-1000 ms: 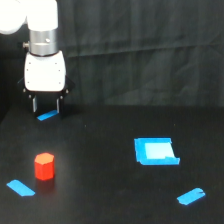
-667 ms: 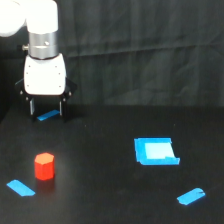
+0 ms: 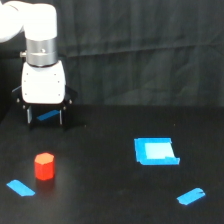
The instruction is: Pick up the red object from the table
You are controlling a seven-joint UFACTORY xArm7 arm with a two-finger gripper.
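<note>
Matte black is the surface of the table (image 3: 110,200), which fills the lower half of the frame, with a black cloth backdrop (image 3: 145,50) hanging behind it. We record a small red-orange block with a hexagonal top (image 3: 44,166) standing upright on the table at the lower left of the frame. Nothing touches it. Just below and to its left lies a short bright blue tape strip (image 3: 20,188), near the block but apart from it.

We note the white arm with a grey metal collar (image 3: 41,50) at the upper left of the frame. Its gripper (image 3: 45,116) points down, its dark fingers (image 3: 29,115) spread apart with nothing between them. A second blue tape strip (image 3: 48,115) shows on the table through the gap. We cannot tell whether the fingertips touch the surface. The gripper sits above the block in the frame and is well apart from it.

At centre right we observe a blue square patch with a paler middle (image 3: 155,151). A third blue tape strip (image 3: 190,196) lies at the lower right.
</note>
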